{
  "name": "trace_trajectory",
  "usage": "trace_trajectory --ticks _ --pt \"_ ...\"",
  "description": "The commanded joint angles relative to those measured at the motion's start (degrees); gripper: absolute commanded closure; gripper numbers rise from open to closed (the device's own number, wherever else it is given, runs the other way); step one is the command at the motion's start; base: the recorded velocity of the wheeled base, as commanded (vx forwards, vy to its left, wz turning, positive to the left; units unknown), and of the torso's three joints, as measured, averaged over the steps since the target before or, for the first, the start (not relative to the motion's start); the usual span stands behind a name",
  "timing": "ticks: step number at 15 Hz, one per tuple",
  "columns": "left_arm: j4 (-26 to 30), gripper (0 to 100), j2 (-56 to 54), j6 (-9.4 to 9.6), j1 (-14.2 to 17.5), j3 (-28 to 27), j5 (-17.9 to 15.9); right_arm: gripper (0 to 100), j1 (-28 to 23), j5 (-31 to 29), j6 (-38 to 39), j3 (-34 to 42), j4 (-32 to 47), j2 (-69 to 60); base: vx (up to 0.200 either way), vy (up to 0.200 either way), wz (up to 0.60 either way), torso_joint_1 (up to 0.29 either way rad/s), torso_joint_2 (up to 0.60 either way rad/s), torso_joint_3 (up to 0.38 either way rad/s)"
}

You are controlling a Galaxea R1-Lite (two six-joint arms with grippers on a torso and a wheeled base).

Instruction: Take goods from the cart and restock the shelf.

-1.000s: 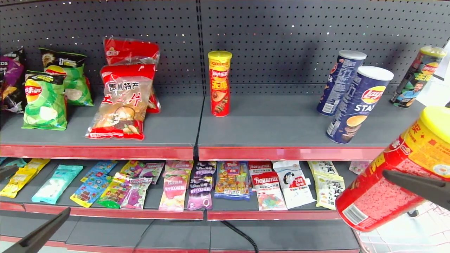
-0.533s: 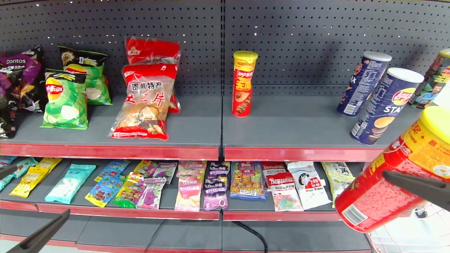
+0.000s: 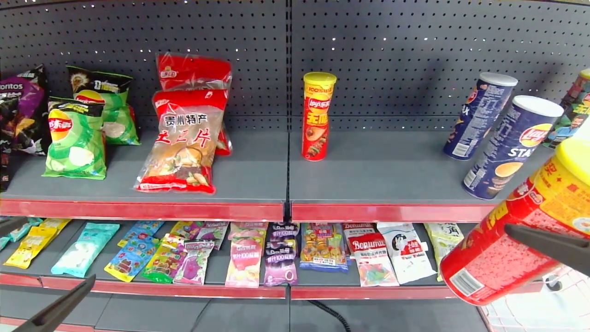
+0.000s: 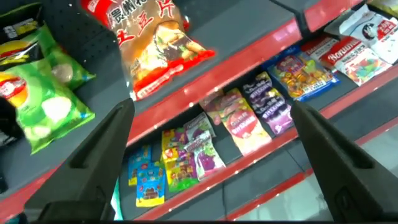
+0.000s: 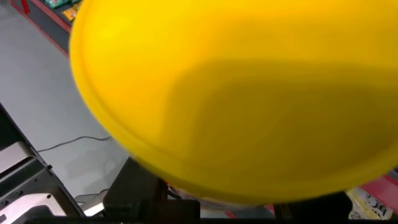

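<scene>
A red chips can with a yellow lid hangs tilted at the lower right of the head view, in front of the shelf's right end. My right gripper is shut on it, with one dark finger across its side. The lid is close up in the right wrist view. A matching red can stands upright at the middle of the upper shelf. My left gripper is open at the lower left, holding nothing, its fingers spread before the lower shelf.
Two blue cans lean at the shelf's right end, with another can behind them. Green chip bags and red snack bags stand on the left. Candy packets line the lower shelf. A white wire cart is at bottom right.
The head camera has moved, so the shelf has shifted right and slightly down in the picture. Both grippers and the held can keep their places in the frame.
</scene>
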Motion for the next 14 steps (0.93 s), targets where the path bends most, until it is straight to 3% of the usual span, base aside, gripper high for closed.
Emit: trace_trajectory --ticks 1,4,11,12,14 --pt "-0.1 0 0.7 -0.01 0.0 -0.2 0.0 100 0.0 0.0 0.0 0.1 0.0 0.2 0.2 0.0 0.0 0.012 0.0 0.002" --pt "-0.2 0 1.9 -0.01 0.0 -1.0 0.0 100 -0.1 0.0 0.0 0.1 -0.1 0.3 0.2 0.0 0.0 0.009 0.0 0.007" --pt "-0.3 0 6.0 0.34 -0.1 -2.6 -0.6 100 -0.1 0.0 0.0 -0.2 -0.3 1.4 0.0 0.0 0.0 0.0 0.0 0.0" --pt "-1.5 0 10.0 2.54 -0.6 -3.6 -1.2 100 -0.1 0.0 0.0 -0.7 -0.3 1.7 0.0 0.0 0.0 0.0 0.0 0.0" --pt "-4.1 0 18.2 2.1 -1.7 -8.5 -4.4 100 0.0 0.1 0.0 -1.5 -0.4 2.4 0.0 0.0 0.0 0.0 0.0 0.0"
